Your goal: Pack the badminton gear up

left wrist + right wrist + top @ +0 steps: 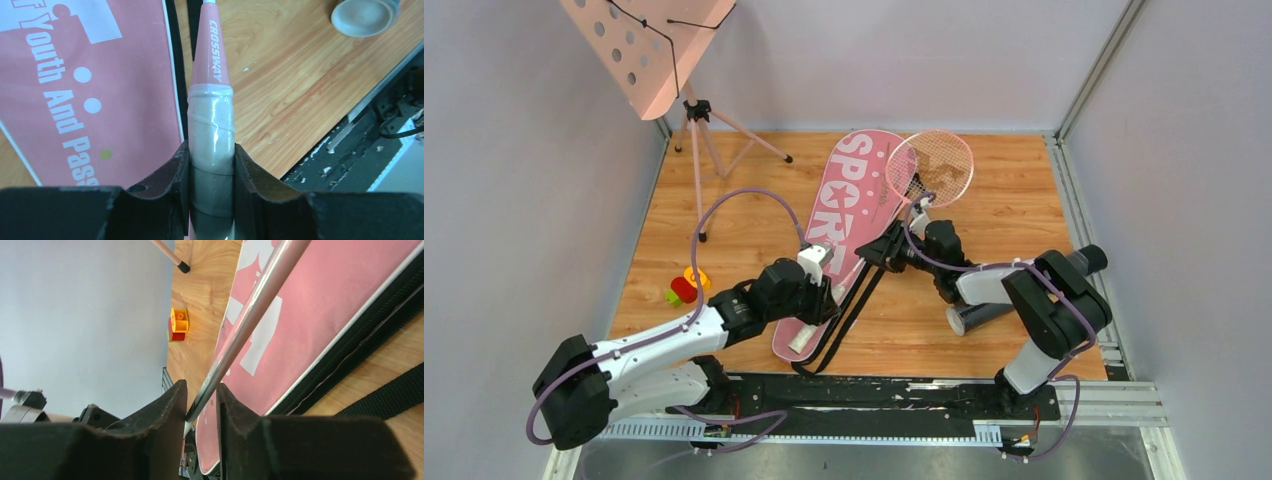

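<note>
A pink-framed racket [929, 168] lies slantwise over the long pink "SPORT" bag [849, 190], head at the far end. My left gripper [826, 298] is shut on its white handle [211, 120], both fingers pressed against the grip above the bag's lower end [75, 90]. My right gripper [887, 250] sits farther up, and its jaws stand open around the thin shaft [250, 310]. The shaft touches one finger and a gap shows on the other side. The black tube [977, 317] lies on the floor under the right arm, its open end [364, 15] visible in the left wrist view.
A pink perforated music stand [649, 40] on tripod legs stands at the back left. Red, yellow and green toy blocks [686, 287] sit behind the left arm. The bag's black straps [844, 320] trail towards the near black rail [894, 392]. Grey walls enclose the wooden floor.
</note>
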{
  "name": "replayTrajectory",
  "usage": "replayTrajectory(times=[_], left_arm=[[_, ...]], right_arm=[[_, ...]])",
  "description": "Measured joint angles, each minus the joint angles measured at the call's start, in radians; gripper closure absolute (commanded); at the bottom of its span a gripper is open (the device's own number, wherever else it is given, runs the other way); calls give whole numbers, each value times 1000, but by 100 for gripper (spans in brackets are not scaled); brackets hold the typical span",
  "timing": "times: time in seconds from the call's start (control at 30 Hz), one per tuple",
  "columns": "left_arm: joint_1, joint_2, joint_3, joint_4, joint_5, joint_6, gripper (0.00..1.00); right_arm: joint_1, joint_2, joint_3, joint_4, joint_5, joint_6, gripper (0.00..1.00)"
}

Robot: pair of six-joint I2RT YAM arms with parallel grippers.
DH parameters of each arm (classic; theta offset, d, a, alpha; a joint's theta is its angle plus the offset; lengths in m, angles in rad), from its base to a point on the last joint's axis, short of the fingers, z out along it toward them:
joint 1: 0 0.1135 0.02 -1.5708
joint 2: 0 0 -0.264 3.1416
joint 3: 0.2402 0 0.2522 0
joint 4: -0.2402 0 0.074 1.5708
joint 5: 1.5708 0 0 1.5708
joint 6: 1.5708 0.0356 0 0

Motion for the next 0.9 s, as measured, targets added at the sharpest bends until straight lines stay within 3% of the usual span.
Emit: replayTrajectory(times=[0.07,0.13,0.17,0.2,0.27,0.37,0.53,0.77,0.9], left_arm=[[0,-13,-9,7,13,-32,100],[0,-14,-9,15,24,-58,97],[0,-14,-9,19,31,-70,91],[-1,-14,-9,23,35,-80,72],[-3,-13,-9,33,38,-93,49],[-3,-10,8,24,42,-90,37],[-2,0,113,-55,31,-30,30],[-2,14,178,-130,-14,47,31],[-2,103,222,-171,-69,96,32]], right_arm=[[0,-2,-12,39,-3,-2,84],[-2,-10,-34,90,-5,16,99],[-3,-13,-42,106,-6,26,100],[-6,-19,-51,130,-6,65,100],[-7,-31,-60,165,-8,104,100],[-14,-57,-67,174,-13,98,100],[-92,-163,-80,-12,-33,19,100],[-248,-464,-65,-385,-59,-100,100],[-259,-557,-4,-625,-72,-167,100]])
